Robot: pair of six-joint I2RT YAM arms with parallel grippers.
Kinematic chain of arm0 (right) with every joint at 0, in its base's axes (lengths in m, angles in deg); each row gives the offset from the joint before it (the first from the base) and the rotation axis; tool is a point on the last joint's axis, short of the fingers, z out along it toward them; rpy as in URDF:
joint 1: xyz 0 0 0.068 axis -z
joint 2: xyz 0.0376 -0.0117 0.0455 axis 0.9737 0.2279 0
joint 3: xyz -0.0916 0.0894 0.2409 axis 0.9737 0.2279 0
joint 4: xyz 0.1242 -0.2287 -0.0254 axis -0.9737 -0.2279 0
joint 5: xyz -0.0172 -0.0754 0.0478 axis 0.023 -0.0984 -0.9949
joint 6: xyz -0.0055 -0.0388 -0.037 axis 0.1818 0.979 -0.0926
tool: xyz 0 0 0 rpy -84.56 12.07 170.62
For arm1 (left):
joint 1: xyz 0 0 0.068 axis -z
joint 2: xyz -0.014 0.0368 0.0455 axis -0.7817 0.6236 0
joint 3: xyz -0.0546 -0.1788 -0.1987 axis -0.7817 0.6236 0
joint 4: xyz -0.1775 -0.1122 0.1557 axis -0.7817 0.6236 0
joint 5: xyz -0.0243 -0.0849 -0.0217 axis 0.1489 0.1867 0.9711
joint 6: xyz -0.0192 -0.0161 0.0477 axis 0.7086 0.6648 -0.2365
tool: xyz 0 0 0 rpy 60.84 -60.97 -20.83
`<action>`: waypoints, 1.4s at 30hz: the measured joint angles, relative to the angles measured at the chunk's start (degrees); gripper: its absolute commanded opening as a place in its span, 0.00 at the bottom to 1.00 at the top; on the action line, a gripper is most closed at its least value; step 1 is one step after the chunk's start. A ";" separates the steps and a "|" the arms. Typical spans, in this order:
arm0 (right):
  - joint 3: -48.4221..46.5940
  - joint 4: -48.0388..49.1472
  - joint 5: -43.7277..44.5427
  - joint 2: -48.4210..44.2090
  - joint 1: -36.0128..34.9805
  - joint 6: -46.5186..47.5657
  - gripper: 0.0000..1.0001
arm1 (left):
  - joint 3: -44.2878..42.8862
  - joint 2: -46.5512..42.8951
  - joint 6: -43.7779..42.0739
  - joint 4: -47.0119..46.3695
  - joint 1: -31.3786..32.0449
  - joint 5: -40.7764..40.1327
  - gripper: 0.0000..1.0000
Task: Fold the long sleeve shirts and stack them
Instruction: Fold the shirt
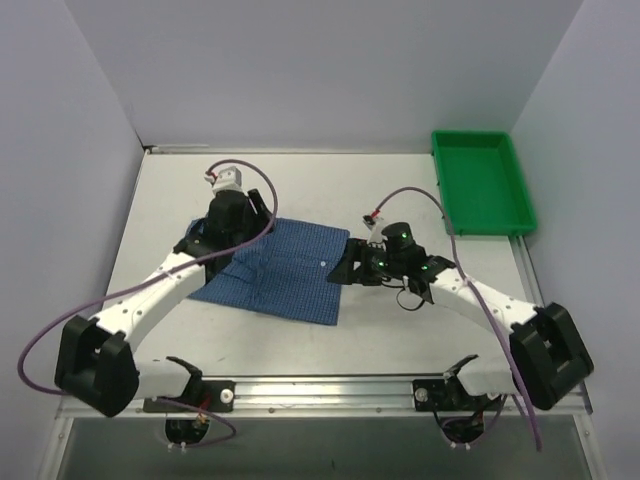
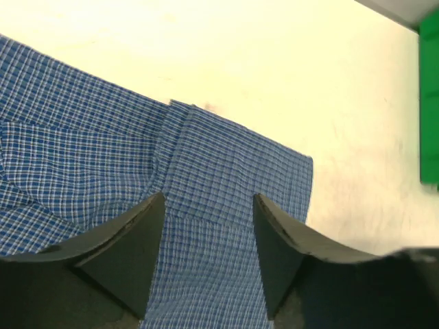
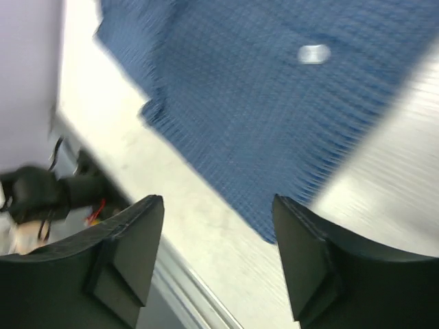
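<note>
One blue checked shirt (image 1: 290,275) lies rumpled and only partly folded on the surface (image 1: 330,185); left claw (image 2: 209,197) and right claw (image 3: 217,199) stand apart, empty; folding, then stacking, is probably left.

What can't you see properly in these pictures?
Top view: the left arm covers the left side of the shirt.
Right wrist view: blurred; the white spot could be a button or label.
Left wrist view: the green tray is cut off by the right edge.
</note>
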 measured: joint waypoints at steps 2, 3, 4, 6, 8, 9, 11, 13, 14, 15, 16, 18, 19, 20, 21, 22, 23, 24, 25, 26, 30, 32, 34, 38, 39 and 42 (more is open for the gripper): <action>-0.11 -6.40 3.85 -4.22 3.61 1.64 0.74 | -0.83 -3.04 -1.97 2.45 4.04 -3.17 0.75; -0.09 -9.73 6.05 -6.32 5.27 2.16 0.76 | -0.94 -4.31 -3.04 3.96 7.61 -5.29 0.77; -0.07 -12.85 8.11 -8.26 7.02 2.78 0.79 | -0.94 -5.03 -3.85 5.22 10.80 -6.78 0.82; 0.22 -18.56 11.06 -12.68 10.73 3.63 0.84 | -0.94 -5.29 -5.18 7.78 17.66 -9.88 0.89; 0.98 -22.49 12.07 -16.79 14.82 3.96 0.93 | -0.94 -4.39 -5.79 10.54 24.63 -13.14 0.93; 1.44 -24.09 12.48 -18.71 16.83 4.11 0.97 | -0.94 -3.50 -5.84 11.58 27.80 -14.84 0.93; 2.27 -26.84 12.63 -21.73 21.42 4.11 1.00 | -1.49 -0.39 -5.77 13.88 34.10 -18.01 0.93; 3.13 -28.63 12.46 -23.26 24.79 4.04 1.00 | -2.86 4.48 -5.66 15.78 39.10 -20.26 0.86; 3.52 -29.40 12.00 -23.50 25.88 3.87 1.00 | -3.82 7.19 -5.51 16.79 41.18 -21.44 0.81; 3.96 -29.94 11.43 -23.47 26.75 3.65 1.00 | -5.22 10.56 -5.35 18.03 43.15 -22.51 0.75; 4.42 -30.40 10.99 -23.34 27.39 3.50 1.00 | -6.36 13.27 -5.29 18.93 44.46 -23.28 0.73; 5.29 -31.19 10.36 -23.10 28.17 3.23 1.00 | -8.74 18.01 -5.33 20.50 46.31 -24.55 0.70; 5.70 -31.45 10.14 -23.08 28.24 3.21 1.00 | -9.75 19.85 -5.31 21.05 46.97 -24.98 0.70; 6.12 -31.71 9.94 -23.08 28.24 3.23 1.00 | -10.75 21.46 -5.35 21.64 47.45 -25.42 0.70; 6.40 -32.04 9.81 -23.08 28.24 3.21 1.00 | -11.67 22.86 -5.35 22.03 47.74 -25.73 0.70; 6.71 -32.09 9.79 -23.10 28.24 3.23 1.00 | -12.68 24.20 -5.35 22.49 47.91 -25.94 0.70; 6.99 -32.09 9.79 -23.10 28.24 3.23 1.00 | -13.66 25.57 -5.35 22.75 47.93 -26.10 0.70; 7.21 -32.15 9.79 -23.12 28.24 3.23 1.00 | -14.58 26.82 -5.35 22.88 47.98 -26.12 0.70; 7.48 -32.13 9.81 -23.15 28.24 3.23 1.00 | -15.47 28.06 -5.35 23.02 48.11 -26.12 0.70; 7.78 -32.13 9.81 -23.19 28.24 3.23 1.00 | -16.44 29.42 -5.35 23.21 48.15 -26.12 0.70; 9.07 -31.74 9.79 -23.28 28.24 3.17 0.99 | -18.97 34.10 -4.83 23.85 48.65 -26.08 0.64; 9.92 -30.88 9.51 -23.28 28.24 2.93 0.99 | -19.63 35.04 -4.13 24.39 48.81 -26.86 0.57; 11.15 -29.31 8.94 -23.26 28.24 2.25 0.98 | -19.87 35.34 -3.32 25.16 48.96 -27.10 0.52; 13.46 -25.40 7.32 -22.71 28.24 0.17 0.97 | -20.04 35.82 -1.64 27.43 49.07 -27.82 0.36; 13.90 -24.22 6.84 -22.32 28.24 -0.26 0.97 | -20.17 35.91 -1.25 28.06 49.07 -27.98 0.25; 15.39 -20.04 5.33 -20.96 28.24 -2.23 0.96 | -20.31 36.30 -0.63 29.42 49.05 -28.04 0.07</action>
